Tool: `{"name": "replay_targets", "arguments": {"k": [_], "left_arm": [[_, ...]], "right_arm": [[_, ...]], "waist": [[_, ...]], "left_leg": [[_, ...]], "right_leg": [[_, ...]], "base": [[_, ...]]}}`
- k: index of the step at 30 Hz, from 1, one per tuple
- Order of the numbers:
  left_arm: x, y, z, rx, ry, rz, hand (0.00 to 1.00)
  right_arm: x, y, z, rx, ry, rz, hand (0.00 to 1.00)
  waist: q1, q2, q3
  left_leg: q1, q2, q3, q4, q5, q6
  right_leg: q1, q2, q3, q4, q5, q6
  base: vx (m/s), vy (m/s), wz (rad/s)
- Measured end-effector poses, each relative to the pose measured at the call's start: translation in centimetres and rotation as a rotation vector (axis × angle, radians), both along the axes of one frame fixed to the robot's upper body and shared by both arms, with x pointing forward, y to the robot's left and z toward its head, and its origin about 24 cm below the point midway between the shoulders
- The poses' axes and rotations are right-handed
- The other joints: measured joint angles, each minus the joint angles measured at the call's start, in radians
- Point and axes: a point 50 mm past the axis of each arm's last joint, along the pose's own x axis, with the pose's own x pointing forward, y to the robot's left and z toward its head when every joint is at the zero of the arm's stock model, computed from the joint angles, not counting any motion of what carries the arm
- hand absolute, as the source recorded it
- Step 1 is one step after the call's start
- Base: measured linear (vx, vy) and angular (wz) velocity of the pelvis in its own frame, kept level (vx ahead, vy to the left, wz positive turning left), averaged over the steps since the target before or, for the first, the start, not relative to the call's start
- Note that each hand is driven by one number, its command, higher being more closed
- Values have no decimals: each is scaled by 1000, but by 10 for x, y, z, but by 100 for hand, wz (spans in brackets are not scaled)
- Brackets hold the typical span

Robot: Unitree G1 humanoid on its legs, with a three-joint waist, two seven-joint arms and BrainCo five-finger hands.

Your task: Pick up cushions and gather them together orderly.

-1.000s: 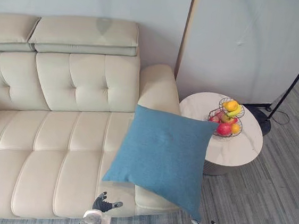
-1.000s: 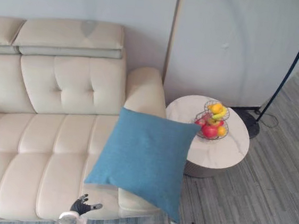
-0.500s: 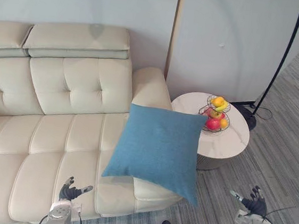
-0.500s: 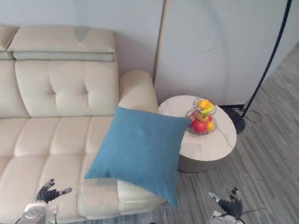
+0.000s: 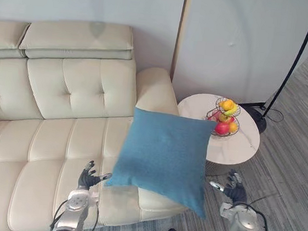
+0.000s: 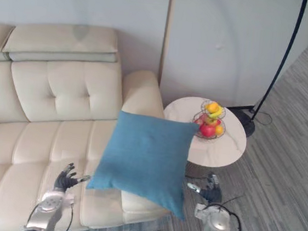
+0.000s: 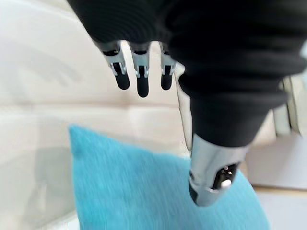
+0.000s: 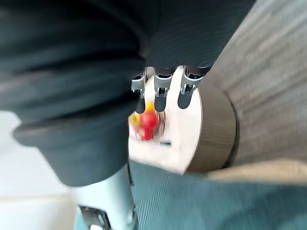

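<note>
The sofa (image 5: 47,132) is cream leather, tufted on the back and stitched into soft, rounded panels on the seat. Over the seat's front hovers the left hand (image 5: 87,176). Its fingers (image 7: 141,79) are straight and spread with the thumb held wide, and they hold nothing. That looks like a hand readied to take a broad, soft thing from its side.

Just past that thumb lies the lower left corner of the cushion (image 5: 166,155). I cannot tell whether the two touch. The cushion is the one task item here: a square of matte blue woven cloth, plump, with pointed corners. It leans tilted at the sofa's right end, its top toward the armrest (image 5: 155,91) and its lower right corner hanging past the seat's front edge. No finger grips it, so I judge that the sofa alone props it up.

Beside that hanging corner, over the floor (image 5: 296,180), is the right hand (image 5: 234,191). Its fingers (image 8: 160,93) are also straight and apart, and empty. With a hand on either side, a two-handed pinch of the cushion's edges seems the likely plan.

Beyond the right fingertips stands a round table (image 5: 241,149) with a pale, stone-like top. On it sits a wire basket (image 5: 225,116) of red, orange and yellow fruit. Farther off, a thin black lamp pole (image 5: 295,58) curves upward.
</note>
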Motion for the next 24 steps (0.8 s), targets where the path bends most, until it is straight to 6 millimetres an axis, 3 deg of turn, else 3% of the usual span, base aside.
{"name": "replay_targets", "arguments": {"k": [8, 12, 14, 17, 24], "left_arm": [[24, -36, 2, 7, -3, -115, 0], [53, -48, 22, 42, -83, -169, 0], [78, -55, 44, 62, -161, -184, 0], [96, -62, 63, 92, -229, -205, 0], [108, -70, 79, 127, -286, -228, 0]], "right_arm": [[22, 37, -7, 64, 25, 71, 0], [51, 47, 8, 41, -29, 88, 0], [70, 50, 25, 23, -93, 86, 0], [81, 52, 39, 9, -147, 80, 0], [91, 56, 53, 37, -223, 63, 0]], "waist": [[-1, -20, 87], [-1, -30, 136], [-1, -34, 192], [-2, -41, 228], [-1, -45, 250]], "left_leg": [[-89, -21, -13, -1, 36, 20], [-181, -27, -14, 18, 55, 24], [-254, -20, -14, 81, 49, 25], [-330, -16, -6, 140, 38, 31], [-400, -17, 6, 182, 14, 32]], "right_leg": [[-84, -20, -1, 0, 32, 1], [-167, -29, -1, 2, 59, -3], [-231, -37, 2, 52, 60, -5], [-303, -45, 17, 95, 60, -5], [-368, -54, 37, 120, 54, 2]], "base": [[-88, -10, 4], [-88, -7, 5], [-104, 0, 4], [-103, 0, -3], [-83, 1, -2]]}}
